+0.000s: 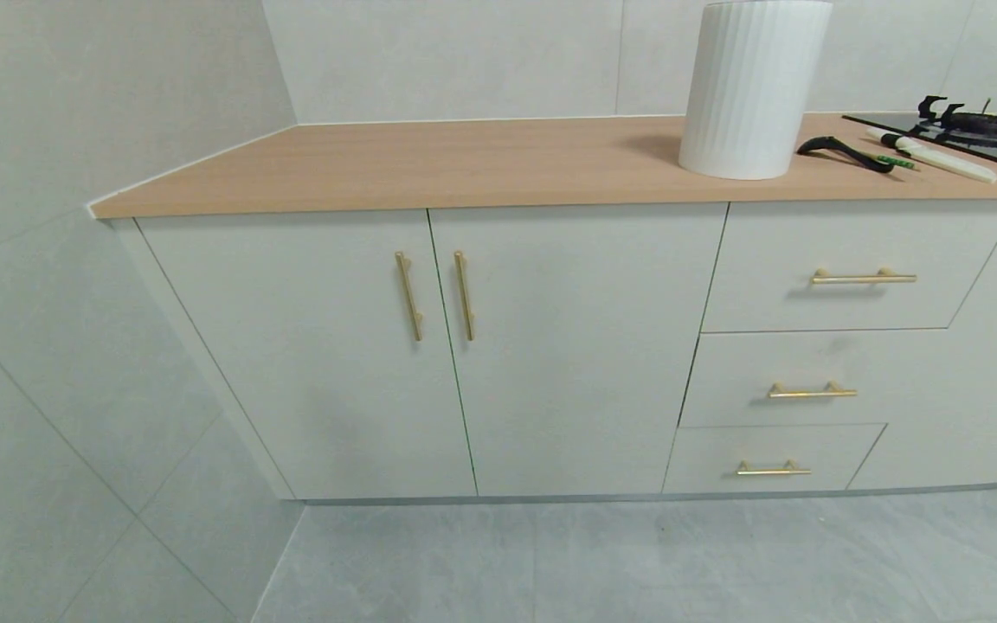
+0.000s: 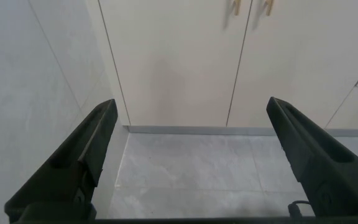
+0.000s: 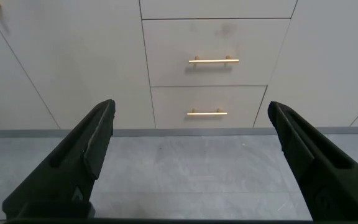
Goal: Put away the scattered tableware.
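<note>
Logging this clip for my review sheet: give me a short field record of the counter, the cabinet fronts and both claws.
Counter: white ribbed container standing upright; next to it a black-handled utensil and a white utensil lying flat by the hob
Doors: two, shut
Drawers: three, shut
Left claw: open, empty, low, facing the doors
Right claw: open, empty, low, facing the lower drawers
Progress: utensils not yet picked up
</note>
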Tool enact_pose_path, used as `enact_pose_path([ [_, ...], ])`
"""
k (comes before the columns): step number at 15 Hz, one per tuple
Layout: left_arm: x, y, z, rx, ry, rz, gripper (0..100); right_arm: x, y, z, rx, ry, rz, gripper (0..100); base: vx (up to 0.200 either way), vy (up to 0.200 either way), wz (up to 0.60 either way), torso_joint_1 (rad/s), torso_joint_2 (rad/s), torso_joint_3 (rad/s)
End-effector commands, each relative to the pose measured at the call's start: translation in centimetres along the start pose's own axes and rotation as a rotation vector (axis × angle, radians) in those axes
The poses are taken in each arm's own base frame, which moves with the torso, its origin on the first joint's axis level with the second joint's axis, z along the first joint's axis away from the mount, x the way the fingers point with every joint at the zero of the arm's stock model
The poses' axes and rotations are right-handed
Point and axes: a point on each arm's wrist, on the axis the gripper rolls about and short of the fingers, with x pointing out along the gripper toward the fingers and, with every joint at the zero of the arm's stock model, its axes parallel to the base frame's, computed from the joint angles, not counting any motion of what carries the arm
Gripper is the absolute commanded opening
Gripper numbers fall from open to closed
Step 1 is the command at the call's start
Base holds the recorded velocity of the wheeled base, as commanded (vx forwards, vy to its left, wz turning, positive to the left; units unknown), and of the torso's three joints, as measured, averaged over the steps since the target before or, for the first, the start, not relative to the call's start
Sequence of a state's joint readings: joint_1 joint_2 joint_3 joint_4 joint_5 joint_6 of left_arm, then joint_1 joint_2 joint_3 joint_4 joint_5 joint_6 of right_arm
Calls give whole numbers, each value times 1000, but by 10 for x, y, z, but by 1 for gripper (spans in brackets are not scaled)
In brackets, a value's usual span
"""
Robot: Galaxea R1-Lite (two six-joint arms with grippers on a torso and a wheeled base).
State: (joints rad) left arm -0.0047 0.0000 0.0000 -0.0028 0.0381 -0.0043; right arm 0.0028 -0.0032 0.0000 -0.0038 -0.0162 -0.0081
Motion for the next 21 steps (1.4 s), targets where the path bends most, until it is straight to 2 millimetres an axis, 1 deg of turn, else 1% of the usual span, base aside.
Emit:
enact_pose_path([
  [1,0,0,0,-5,0,2,100,0,0,0,-1,4,0,100,0,0,0,0,0,0],
  [17,0,0,0,-11,1,0,100,0,0,0,3,4,1,100,0,0,0,0,0,0],
  [21,0,0,0,-11,1,0,100,0,0,0,3,4,1,100,0,-200,0,5,2,4],
])
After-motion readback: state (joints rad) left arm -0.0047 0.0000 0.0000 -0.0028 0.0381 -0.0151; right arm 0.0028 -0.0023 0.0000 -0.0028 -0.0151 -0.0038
